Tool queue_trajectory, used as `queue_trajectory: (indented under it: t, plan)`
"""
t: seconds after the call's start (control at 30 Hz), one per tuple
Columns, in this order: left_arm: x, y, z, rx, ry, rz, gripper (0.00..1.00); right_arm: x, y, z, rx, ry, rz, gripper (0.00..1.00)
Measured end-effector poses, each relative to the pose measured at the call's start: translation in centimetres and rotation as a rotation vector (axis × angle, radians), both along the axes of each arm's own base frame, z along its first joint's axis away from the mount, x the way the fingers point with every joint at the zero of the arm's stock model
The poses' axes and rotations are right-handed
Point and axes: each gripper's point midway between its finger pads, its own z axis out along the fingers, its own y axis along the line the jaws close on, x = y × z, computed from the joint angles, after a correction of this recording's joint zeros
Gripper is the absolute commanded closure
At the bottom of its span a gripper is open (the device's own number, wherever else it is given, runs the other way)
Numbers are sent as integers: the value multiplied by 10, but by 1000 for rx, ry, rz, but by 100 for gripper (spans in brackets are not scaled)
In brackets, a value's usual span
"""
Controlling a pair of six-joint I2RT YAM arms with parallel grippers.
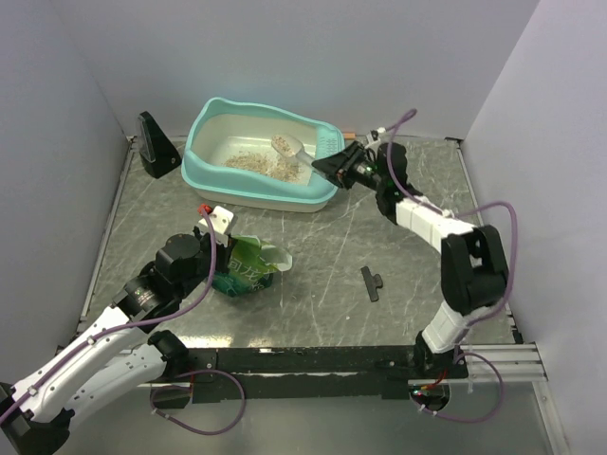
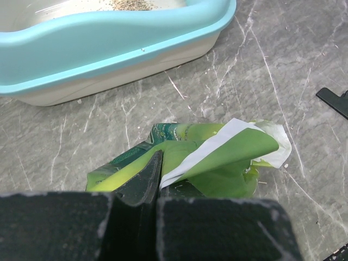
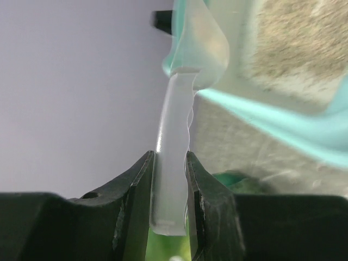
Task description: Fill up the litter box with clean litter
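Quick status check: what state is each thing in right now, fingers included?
Litter box: upright, partly filled.
Clean litter: thin patch inside box.
Scoop: over the box, handle gripped.
Green pouch: top open, crumpled.
Left fingers: shut on green pouch.
Right fingers: shut on scoop.

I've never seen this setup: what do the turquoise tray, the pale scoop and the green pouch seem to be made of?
The litter box looks like moulded hard plastic: smooth, faintly glossy turquoise rim, cream wall. The scoop seems frosted translucent plastic; its handle lets light through. The pouch looks like thin printed film, green outside, white inside, creased and curled; possibly paper-lined.
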Motion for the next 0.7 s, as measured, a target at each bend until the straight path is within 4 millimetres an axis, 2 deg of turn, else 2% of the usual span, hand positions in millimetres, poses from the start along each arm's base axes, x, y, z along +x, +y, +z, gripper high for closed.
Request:
queue_trajectory:
  t: [0.17,0.27,0.33,0.5,0.63,0.7]
  plan:
    - [-1,-1,0,-1,2,-5,99,50,2,-29,-270,14,-8,100]
    - [-1,-1,-1,0,3,-9,99,65,-8,-40,-467,7,-27,100]
    - [-1,-1,-1,-1,4,-11,99,69,-16,-42,-590,-5,-37,100]
    - [-1,-1,-1,0,5,-11,99,58,-29,-51,-897,-59,-26,100]
    - [-2,-1,-1,1,6,-11,99,40,-16,-61,-1047,-128,27,100]
    - [-1,-1,-1,1,7,-11,99,22,0,-64,-1110,-164,80,100]
